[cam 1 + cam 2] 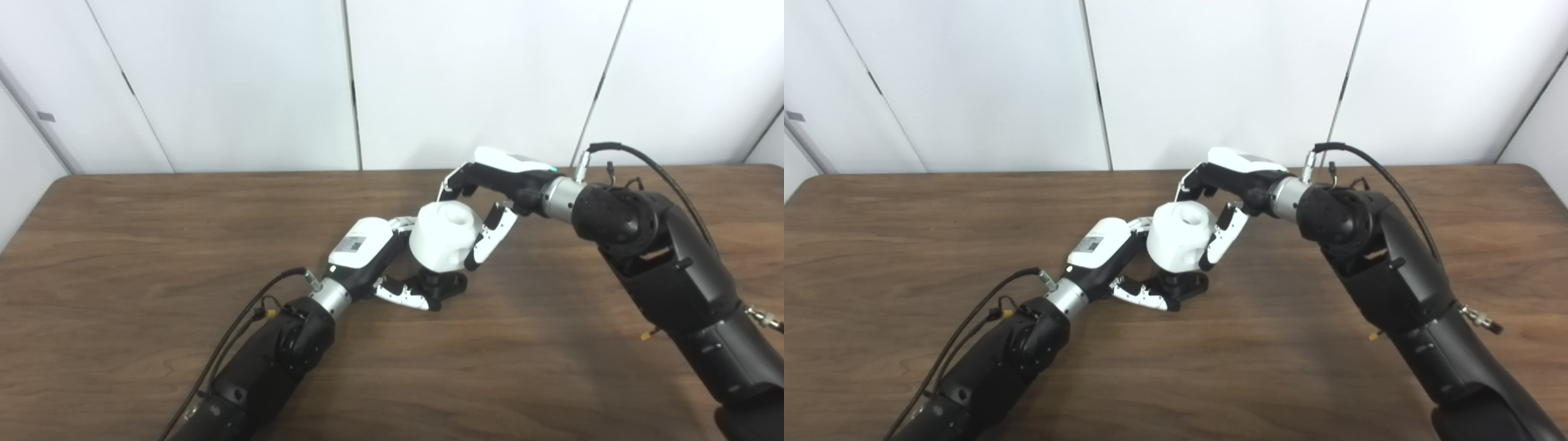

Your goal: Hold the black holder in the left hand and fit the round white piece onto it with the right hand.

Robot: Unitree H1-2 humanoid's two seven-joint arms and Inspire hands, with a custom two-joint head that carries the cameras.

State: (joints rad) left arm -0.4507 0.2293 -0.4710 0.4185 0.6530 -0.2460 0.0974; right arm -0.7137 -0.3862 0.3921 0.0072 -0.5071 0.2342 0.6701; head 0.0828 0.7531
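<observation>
left eye view
holder: black holder [442,283] on the table [122,245], left hand [373,257] closed around it.
white piece: round white piece [444,236] sits atop the holder.

right eye view
right hand: right hand [1222,190] fingers clasp the white piece above the holder.

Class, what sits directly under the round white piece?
The black holder stands on the wooden table beneath the round white piece, gripped by the left robot hand. Where the two join is covered by the piece.
</observation>
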